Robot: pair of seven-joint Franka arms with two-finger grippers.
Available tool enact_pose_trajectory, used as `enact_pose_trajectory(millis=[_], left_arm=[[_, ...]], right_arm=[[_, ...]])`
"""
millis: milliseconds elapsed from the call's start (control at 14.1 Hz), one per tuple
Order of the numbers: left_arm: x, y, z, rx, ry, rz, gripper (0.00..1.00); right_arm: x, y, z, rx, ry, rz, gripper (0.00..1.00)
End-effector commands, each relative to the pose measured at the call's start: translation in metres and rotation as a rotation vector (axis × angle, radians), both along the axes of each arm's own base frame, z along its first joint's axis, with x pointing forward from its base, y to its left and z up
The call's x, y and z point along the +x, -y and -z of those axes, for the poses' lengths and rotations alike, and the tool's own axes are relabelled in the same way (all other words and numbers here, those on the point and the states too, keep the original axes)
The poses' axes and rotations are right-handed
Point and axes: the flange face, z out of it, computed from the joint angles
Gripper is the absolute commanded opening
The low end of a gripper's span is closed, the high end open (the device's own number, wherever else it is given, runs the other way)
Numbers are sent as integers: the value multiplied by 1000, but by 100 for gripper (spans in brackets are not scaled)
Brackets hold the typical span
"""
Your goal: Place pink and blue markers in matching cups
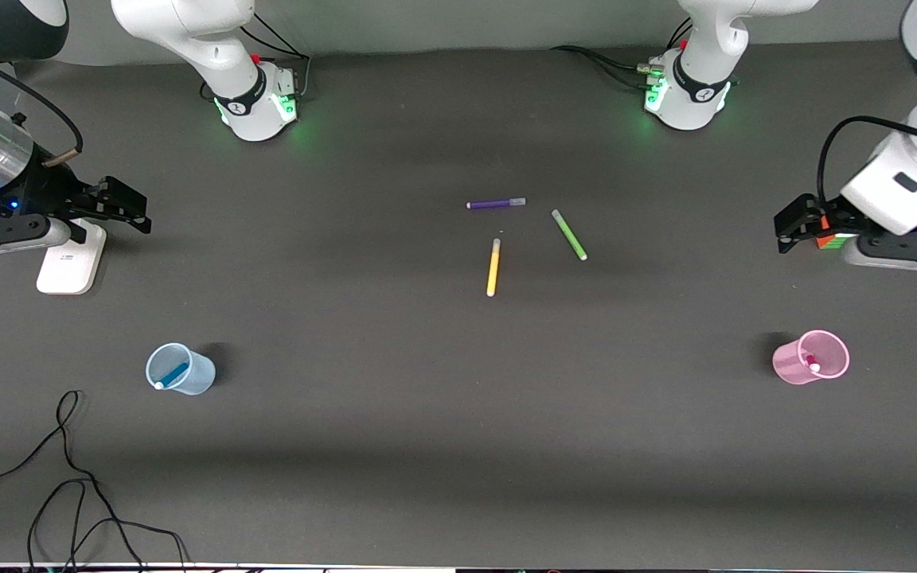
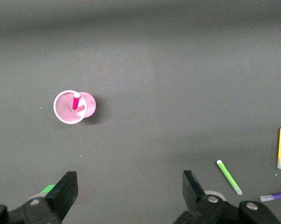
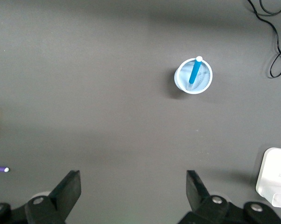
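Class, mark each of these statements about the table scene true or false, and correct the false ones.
1. The blue marker stands in the blue cup. True.
2. The pink cup is empty. False: the pink marker is in it.
3. The left gripper holds the green pen. False: it is open and holds nothing; the pen lies on the table.
4. The right gripper is open. True.
5. The yellow pen lies nearer the front camera than the purple pen. True.
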Motion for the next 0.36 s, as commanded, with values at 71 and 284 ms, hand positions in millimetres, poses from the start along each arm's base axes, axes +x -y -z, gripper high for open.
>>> enact_pose_trajectory(millis=[71,284], left_arm=[[-1,-4,4,-17,-24,-32,100],[1,-8,6,-13,-53,-26,100]], right_arm=[[1,-2,-4,-9,4,17,100],[2,0,-3,-6,1,20,100]])
